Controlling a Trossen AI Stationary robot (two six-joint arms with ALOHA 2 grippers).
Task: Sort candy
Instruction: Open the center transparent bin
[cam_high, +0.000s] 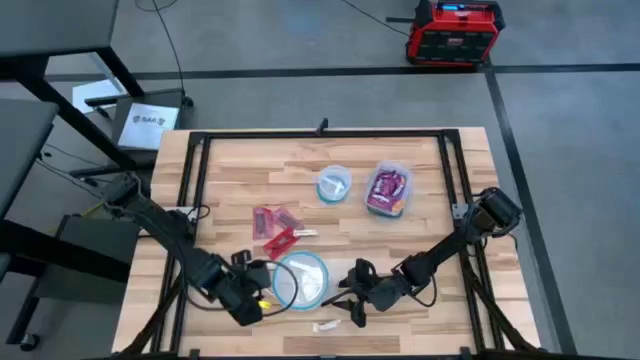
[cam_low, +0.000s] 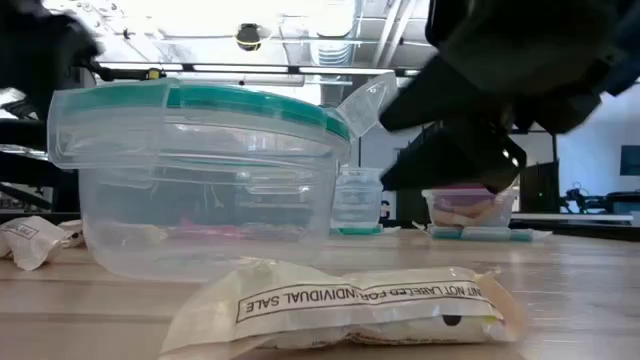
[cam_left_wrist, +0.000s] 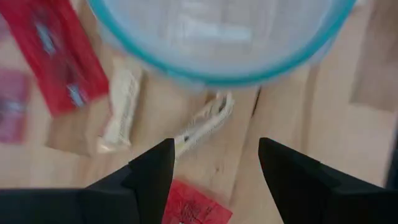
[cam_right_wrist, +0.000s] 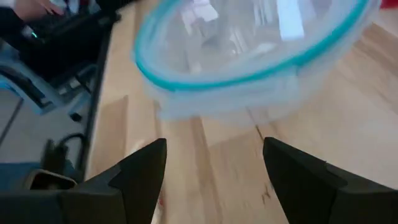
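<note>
While both grippers hang by the lidded tub (cam_high: 300, 279), nothing is held.
Left gripper (cam_left_wrist: 214, 163): fingers apart, near table's front edge.
Right gripper (cam_right_wrist: 214, 163): fingers spread, empty.
Candy (cam_high: 274, 228): table's middle.
Advice: centre over one piece, then descend.

Round container (cam_high: 299, 279) between both claws, candy packets (cam_high: 273, 228) behind, one stick (cam_high: 326, 326) seemingly before.

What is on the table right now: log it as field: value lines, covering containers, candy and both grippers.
large round container: near front edge, between the grippers, looks empty
small round container: farther back, holds a pale item
rectangular container: beside the small one, holds purple and red candy
red packets: loose on the wood
white packet: alone at front edge
left gripper: open, empty, left of large container
right gripper: open, empty, right of it
</note>
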